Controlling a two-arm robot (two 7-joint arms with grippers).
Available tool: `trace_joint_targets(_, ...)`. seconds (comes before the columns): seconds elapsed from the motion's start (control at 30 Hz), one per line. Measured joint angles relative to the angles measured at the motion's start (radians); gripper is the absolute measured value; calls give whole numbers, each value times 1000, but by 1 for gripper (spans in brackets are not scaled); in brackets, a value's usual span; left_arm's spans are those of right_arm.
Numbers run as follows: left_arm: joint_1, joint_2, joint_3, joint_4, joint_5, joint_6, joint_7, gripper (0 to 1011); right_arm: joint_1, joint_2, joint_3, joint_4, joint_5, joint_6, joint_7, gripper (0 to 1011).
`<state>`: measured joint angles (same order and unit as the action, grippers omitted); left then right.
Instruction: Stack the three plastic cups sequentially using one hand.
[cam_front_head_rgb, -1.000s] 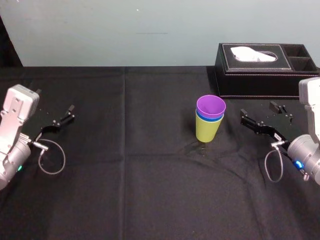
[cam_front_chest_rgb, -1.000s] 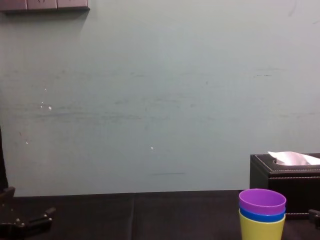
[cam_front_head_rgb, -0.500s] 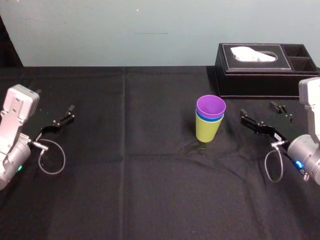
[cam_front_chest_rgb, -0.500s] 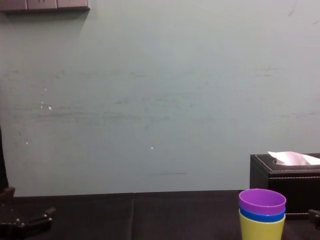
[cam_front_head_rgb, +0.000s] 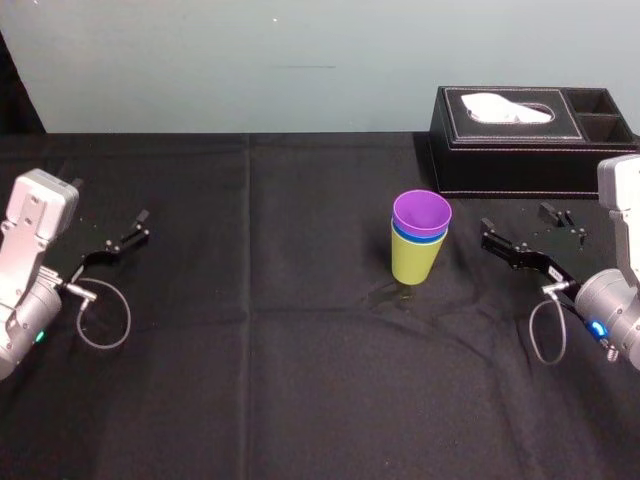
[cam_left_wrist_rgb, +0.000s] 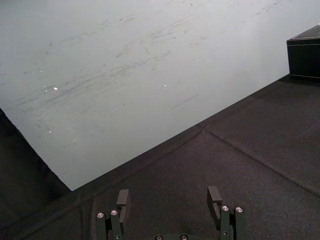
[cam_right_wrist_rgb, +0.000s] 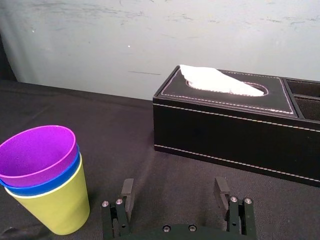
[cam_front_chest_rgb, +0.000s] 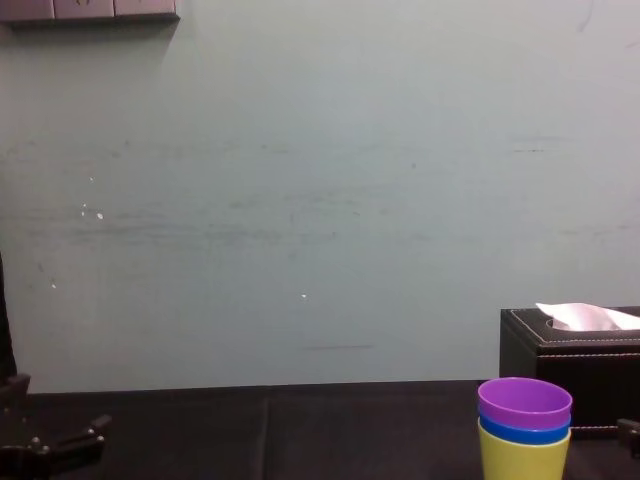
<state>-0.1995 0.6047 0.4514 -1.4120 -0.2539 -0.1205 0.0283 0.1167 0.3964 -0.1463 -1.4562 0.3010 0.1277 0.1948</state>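
Cups are nested into one stack, upright on the black surface (cam_front_head_rgb: 280, 350). The yellow-green cup (cam_front_head_rgb: 415, 262) is at the bottom w/ its base on the cloth. The blue cup (cam_front_head_rgb: 421, 238) sits inside it, showing just a thin rim band. The purple cup (cam_front_head_rgb: 421, 211) is on top, mouth open upward.

The right tool (cam_front_head_rgb: 520, 228) is low over the surface, jaws spread wide & nothing btwn them, i.e. released. The stack stands off this tool's left side, near but clearly apart, no contact. From the wrist cam the stack sits outside the fingers' span, not btwn them. Straight ahead of this tool, farther from the robot, is the black tissue box (cam_front_head_rgb: 520, 140) w/ a white tissue (cam_front_head_rgb: 505, 106) poking out the top; it's apart from both tool and cups.

The left tool (cam_front_head_rgb: 108, 205) is parked at the other side of the surface, jaws likewise apart & empty. The stack is well off to this tool's right, lots of bare cloth btwn. Ahead of it there's just cloth, then the pale wall (cam_front_head_rgb: 250, 60). A grey cable loop (cam_front_head_rgb: 103, 318) hangs by the left wrist, behind the tool.
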Motion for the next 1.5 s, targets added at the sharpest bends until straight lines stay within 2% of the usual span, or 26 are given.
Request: trace_joint_targets(1.5, 0, 0, 0, 0, 0, 0, 0, 1011, 0, 0, 0, 0, 0, 0, 0, 1003)
